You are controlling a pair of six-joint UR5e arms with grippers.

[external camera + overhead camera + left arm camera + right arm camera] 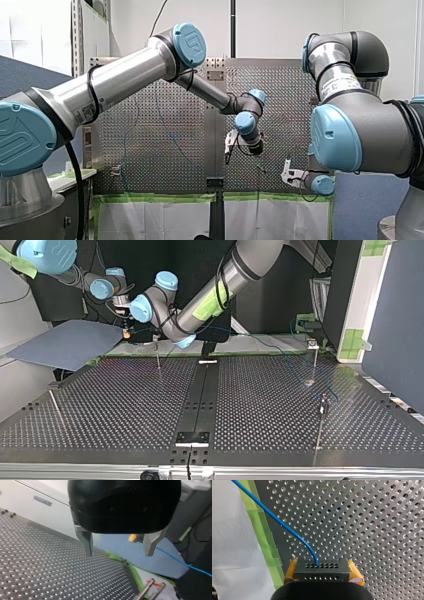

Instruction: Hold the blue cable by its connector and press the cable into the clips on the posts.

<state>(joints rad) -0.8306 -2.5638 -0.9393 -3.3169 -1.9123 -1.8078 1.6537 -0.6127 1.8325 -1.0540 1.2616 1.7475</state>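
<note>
Right gripper clenched on black connector, left gripper released, empty; blue cable tension ahead could twist connector loose.

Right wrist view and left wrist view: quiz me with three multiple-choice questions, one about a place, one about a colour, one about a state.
1. Where is the black connector of the blue cable?
A) between the fingers of my left claw
B) between the pads of my right claw
C) hanging loose in the air

2. What colour are my right claw's pads?
A) yellow
B) green
C) white

3. What state is my left claw in?
A) shut on the blue cable
B) shut on the connector
C) open, nothing between its fingers

Answers:
1 B, the right wrist view shows the pads clamped on both sides of it.
2 A, they show yellow beside the connector.
3 C, the left wrist view shows a wide empty gap between the metal fingers.
</note>
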